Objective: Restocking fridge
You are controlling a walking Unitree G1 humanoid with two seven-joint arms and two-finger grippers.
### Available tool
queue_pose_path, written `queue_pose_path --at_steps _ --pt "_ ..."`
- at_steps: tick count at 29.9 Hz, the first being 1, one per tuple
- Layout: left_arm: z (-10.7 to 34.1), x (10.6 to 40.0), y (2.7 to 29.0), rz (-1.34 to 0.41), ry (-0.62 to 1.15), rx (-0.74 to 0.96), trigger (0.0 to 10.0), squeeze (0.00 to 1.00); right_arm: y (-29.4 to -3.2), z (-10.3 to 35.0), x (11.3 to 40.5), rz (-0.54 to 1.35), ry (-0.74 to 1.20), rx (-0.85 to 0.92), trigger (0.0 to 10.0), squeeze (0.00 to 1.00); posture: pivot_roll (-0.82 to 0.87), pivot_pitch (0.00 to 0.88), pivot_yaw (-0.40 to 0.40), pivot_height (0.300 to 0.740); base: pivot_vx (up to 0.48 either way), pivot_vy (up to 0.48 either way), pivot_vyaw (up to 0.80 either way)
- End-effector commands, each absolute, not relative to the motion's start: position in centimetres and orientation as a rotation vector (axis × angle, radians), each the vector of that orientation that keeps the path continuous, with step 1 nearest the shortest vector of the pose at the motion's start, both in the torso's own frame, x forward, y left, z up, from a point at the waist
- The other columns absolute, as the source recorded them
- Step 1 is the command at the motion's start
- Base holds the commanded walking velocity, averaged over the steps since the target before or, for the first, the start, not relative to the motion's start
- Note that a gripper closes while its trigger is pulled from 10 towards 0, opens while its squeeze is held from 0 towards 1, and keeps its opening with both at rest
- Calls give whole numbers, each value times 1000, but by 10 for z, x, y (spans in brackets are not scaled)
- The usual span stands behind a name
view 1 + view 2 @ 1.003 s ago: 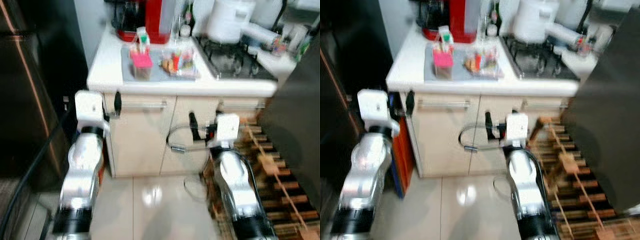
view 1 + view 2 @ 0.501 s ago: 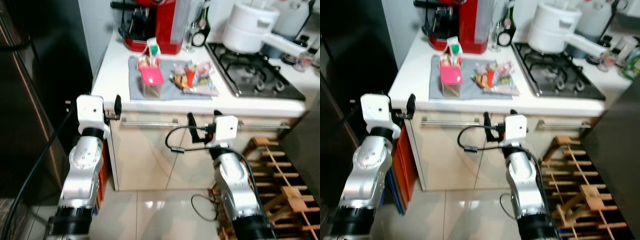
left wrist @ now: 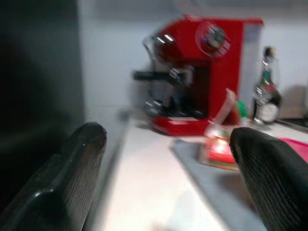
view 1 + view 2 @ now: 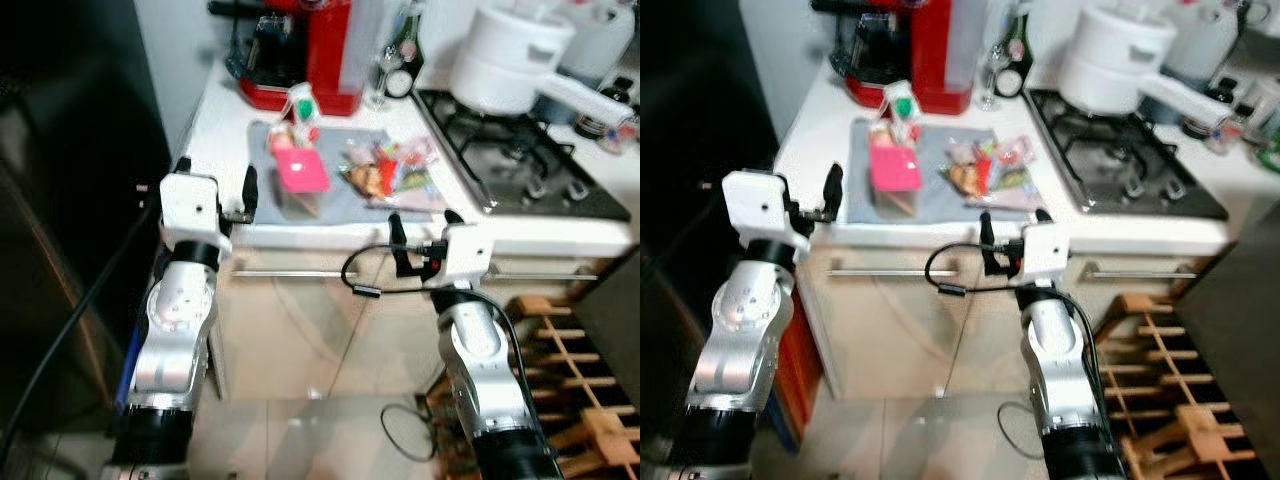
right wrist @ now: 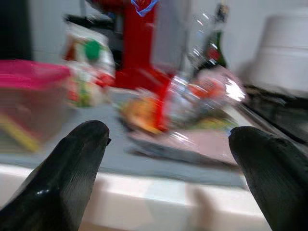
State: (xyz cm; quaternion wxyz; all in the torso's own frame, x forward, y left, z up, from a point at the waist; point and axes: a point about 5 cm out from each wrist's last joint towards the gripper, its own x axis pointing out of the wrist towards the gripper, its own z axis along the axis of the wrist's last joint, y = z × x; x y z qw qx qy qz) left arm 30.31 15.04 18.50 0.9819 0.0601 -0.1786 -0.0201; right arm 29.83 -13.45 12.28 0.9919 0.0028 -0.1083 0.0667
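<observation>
On a grey mat (image 4: 330, 195) on the white counter stand a pink-lidded container (image 4: 300, 178), a small carton with a green cap (image 4: 303, 105) and a clear bag of colourful food (image 4: 385, 170). My left gripper (image 4: 217, 180) is open at the counter's left front corner, short of the container. My right gripper (image 4: 423, 228) is open at the front edge, just before the bag. In the left wrist view the carton (image 3: 222, 130) lies between the open fingers (image 3: 82, 159). The right wrist view has the bag (image 5: 192, 106) ahead and the container (image 5: 29, 96) to one side. The dark fridge (image 4: 60, 200) stands on the left.
A red coffee machine (image 4: 310, 50) and a bottle (image 4: 405, 45) stand at the back of the counter. A white pot (image 4: 510, 45) sits on the gas hob (image 4: 530, 160) on the right. A wooden rack (image 4: 580, 400) leans low on the right. Cabinet doors with a bar handle (image 4: 290, 272) are below.
The view has closed in on the counter. Both grippers have moved forward to the counter's front edge, still open.
</observation>
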Motion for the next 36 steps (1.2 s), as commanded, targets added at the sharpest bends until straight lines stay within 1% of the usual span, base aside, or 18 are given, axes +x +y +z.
queue_pose_path --at_steps 1,4,10,14,20,26,30,36 --pt "191 302 149 -49 -389 134 10000 0 -136 133 299 126 -257 14 10000 0 -4 0 -52 740 0 480 0" --pt "190 303 146 -42 -379 157 10000 0 -135 133 301 124 -254 23 10000 0 -4 0 -53 740 0 160 0" --pt "186 306 146 -42 -348 134 10000 0 -124 141 315 136 -212 109 10000 0 -8 0 -47 740 0 0 0" --pt "185 307 143 -56 -339 137 10000 0 -122 141 324 123 -182 109 10000 0 -3 0 -47 740 0 0 0" --pt "185 306 143 -68 -328 166 10000 0 -129 151 334 69 -211 101 10000 0 11 0 -52 740 0 0 0" --pt "181 303 139 -84 -316 161 10000 0 -119 153 338 110 -213 76 10000 0 10 0 -57 740 0 0 0" --pt "183 299 132 -125 -334 206 10000 0 -113 150 345 133 -174 99 10000 0 33 0 -70 740 0 0 0" --pt "182 293 138 -137 -325 260 10000 0 -110 148 351 124 -156 119 10000 0 83 0 -85 740 0 0 0"
